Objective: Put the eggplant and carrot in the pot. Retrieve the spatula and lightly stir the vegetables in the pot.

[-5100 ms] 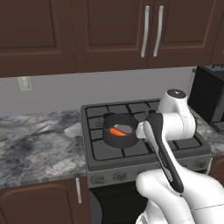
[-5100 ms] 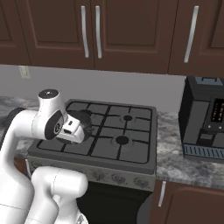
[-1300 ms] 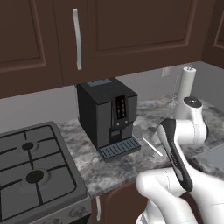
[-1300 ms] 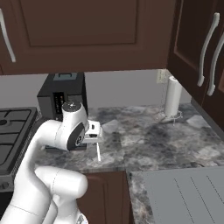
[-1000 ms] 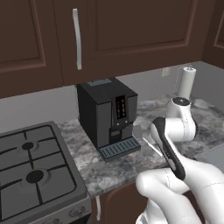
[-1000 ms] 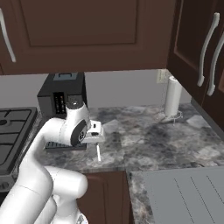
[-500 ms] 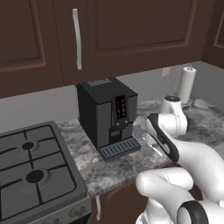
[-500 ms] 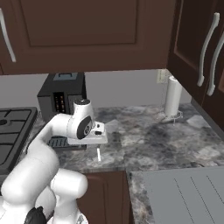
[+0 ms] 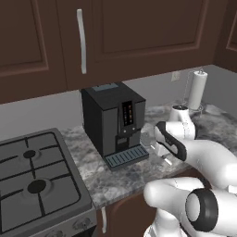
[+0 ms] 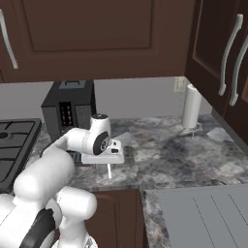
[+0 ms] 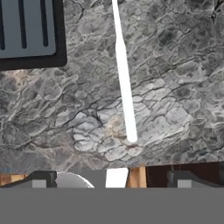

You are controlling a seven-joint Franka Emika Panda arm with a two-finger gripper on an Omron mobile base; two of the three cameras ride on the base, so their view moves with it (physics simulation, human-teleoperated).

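While gripper [image 10: 109, 163] hangs wide open and empty at centre-left of right base view | thin white spatula handle [image 11: 124, 83] lies on grey marbled counter [image 11: 175, 87], upper centre of hand view, not yet grasped | judged: retrieval and stir left | veg loading uncheckable, spatula blade cut off at top edge

Counted on the marbled surface [image 10: 160, 145]: one black coffee machine [image 9: 113, 122], one paper-towel roll on its holder [image 10: 192, 107] and one white spatula [image 11: 124, 83]. One stove [image 9: 34, 185] adjoins the surface, showing two burners in the left base view. Three cabinet handles [image 10: 227, 53] appear in the right base view.
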